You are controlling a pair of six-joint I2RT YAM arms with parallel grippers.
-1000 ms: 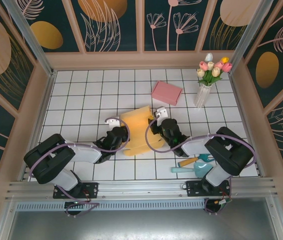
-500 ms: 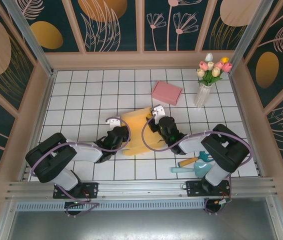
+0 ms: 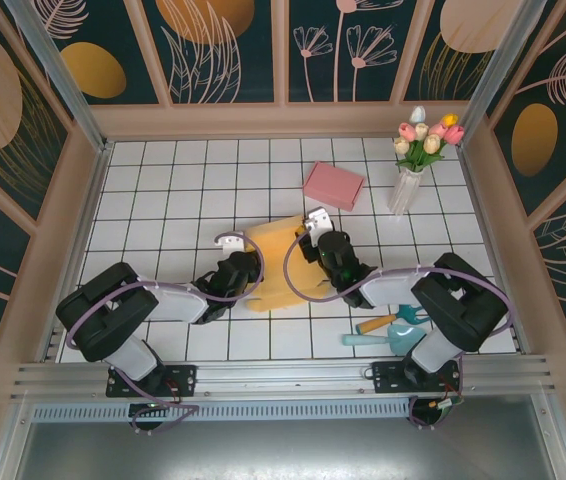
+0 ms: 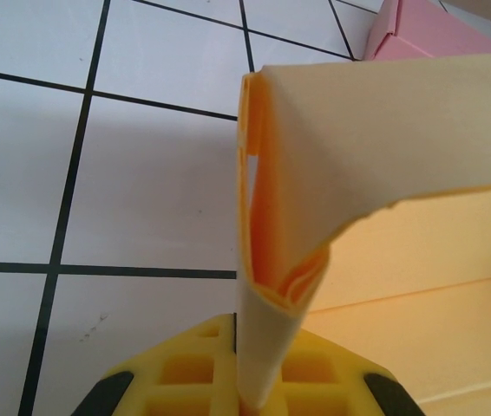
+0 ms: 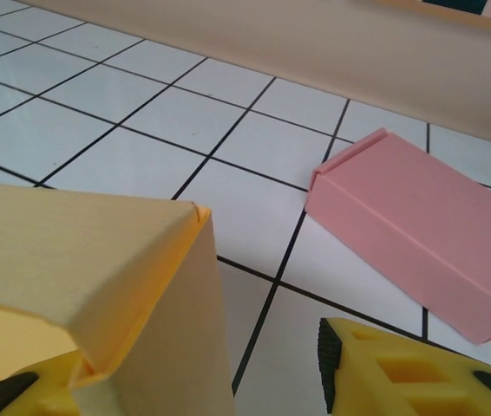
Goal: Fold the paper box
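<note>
The yellow paper box (image 3: 275, 262) lies partly folded on the tiled table between my two grippers. My left gripper (image 3: 244, 270) is at the box's left edge, and in the left wrist view this gripper (image 4: 261, 386) is shut on an upright doubled wall of the box (image 4: 384, 165). My right gripper (image 3: 312, 238) is at the box's far right corner. In the right wrist view it (image 5: 167, 377) is open: a raised box wall (image 5: 98, 260) stands against the left finger, and a wide gap separates it from the right finger (image 5: 384, 373).
A folded pink box (image 3: 333, 185) lies on the tiles beyond the yellow one, also seen as the pink box (image 5: 419, 225) ahead of my right gripper. A vase of tulips (image 3: 406, 185) stands at the back right. Small hand tools (image 3: 388, 328) lie near the right arm's base.
My right gripper has shifted slightly toward the far edge of the box and its jaws have widened. The left gripper has kept its hold and barely moved.
</note>
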